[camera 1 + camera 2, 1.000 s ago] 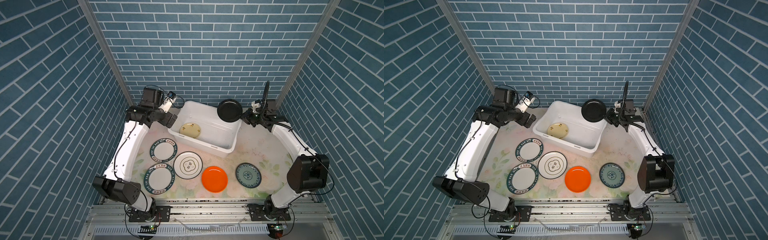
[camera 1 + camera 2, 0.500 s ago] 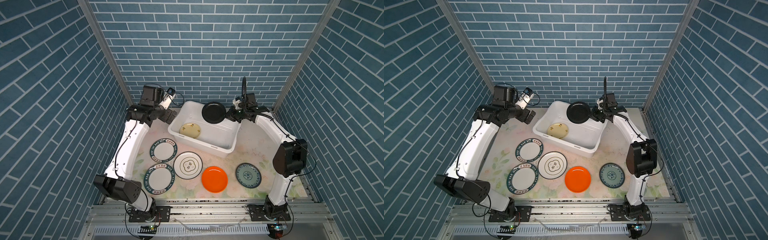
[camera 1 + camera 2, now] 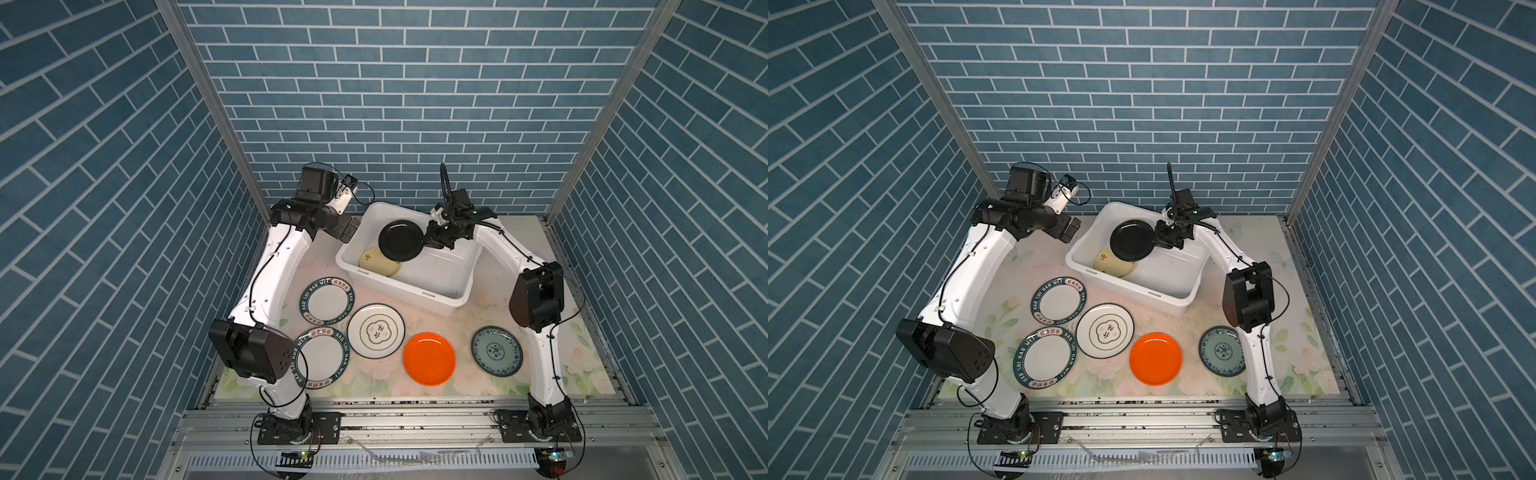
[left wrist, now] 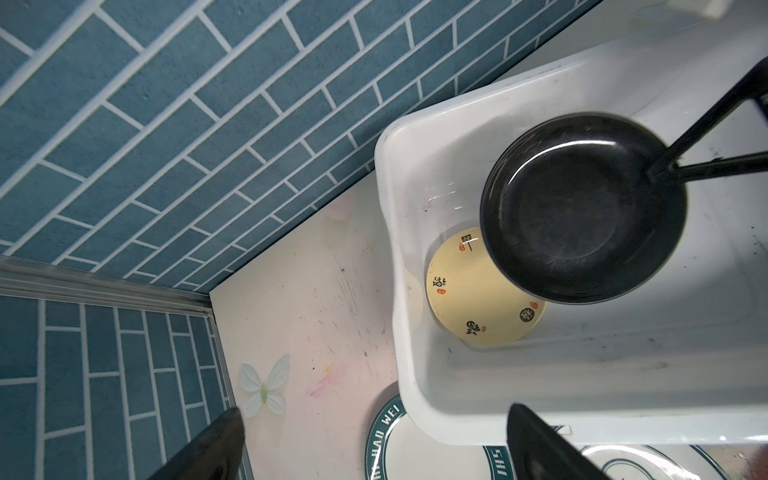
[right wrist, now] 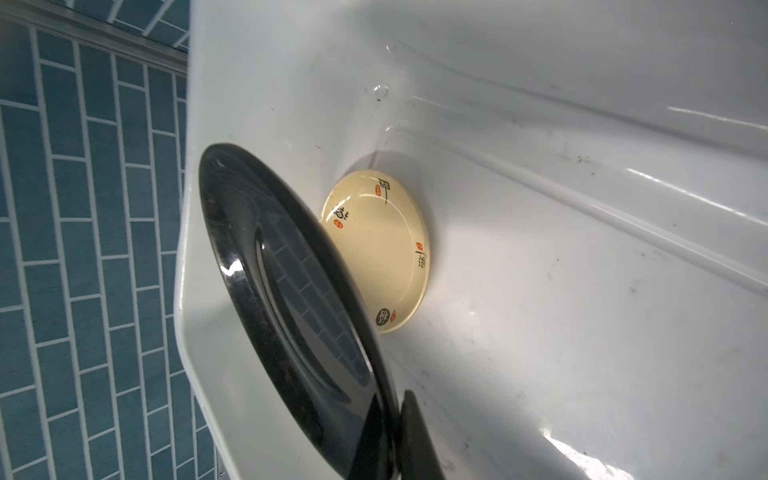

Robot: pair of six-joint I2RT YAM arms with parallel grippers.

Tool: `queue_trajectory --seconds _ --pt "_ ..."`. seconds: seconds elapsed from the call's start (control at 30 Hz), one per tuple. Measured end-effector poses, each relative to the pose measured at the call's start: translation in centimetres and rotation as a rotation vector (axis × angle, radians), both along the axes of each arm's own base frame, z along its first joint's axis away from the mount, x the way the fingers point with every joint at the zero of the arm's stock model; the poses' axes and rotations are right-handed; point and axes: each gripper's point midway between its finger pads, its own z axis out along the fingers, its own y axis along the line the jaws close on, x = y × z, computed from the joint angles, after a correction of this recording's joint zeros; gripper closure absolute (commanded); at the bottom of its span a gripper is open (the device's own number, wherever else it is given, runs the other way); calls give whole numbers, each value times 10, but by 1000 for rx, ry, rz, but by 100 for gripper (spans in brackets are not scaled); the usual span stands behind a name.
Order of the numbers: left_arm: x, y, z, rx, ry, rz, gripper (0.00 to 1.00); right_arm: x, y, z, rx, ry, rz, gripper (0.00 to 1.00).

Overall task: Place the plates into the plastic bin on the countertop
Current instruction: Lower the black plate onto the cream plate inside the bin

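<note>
We held the black plate (image 3: pixel 401 241) by its rim in our right gripper (image 3: pixel 426 242), clamped tight, tilted over the cream plate (image 3: pixel 374 264) that lay flat at the left end of the plastic bin (image 3: pixel 405 291). Our left gripper (image 3: pixel 350 230) hung wide open and empty near the bin's left rim. The orange plate (image 3: pixel 429 358) sat near the front edge of the countertop (image 3: pixel 486 316).

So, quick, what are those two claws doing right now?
Left gripper: open, empty.
Right gripper: shut on the black plate, above the plastic bin.
</note>
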Motion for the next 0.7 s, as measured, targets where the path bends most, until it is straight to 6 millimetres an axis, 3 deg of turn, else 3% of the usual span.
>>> queue_trajectory --seconds 0.17,0.27,0.7 --pt "1 -2 9 -15 -32 -3 0 0 18 -34 -34 60 27 100" --pt "3 -1 17 -22 -62 0 0 2 28 -44 -44 70 39 99" --pt "6 9 23 -78 -77 42 0 6 42 -62 -63 76 44 99"
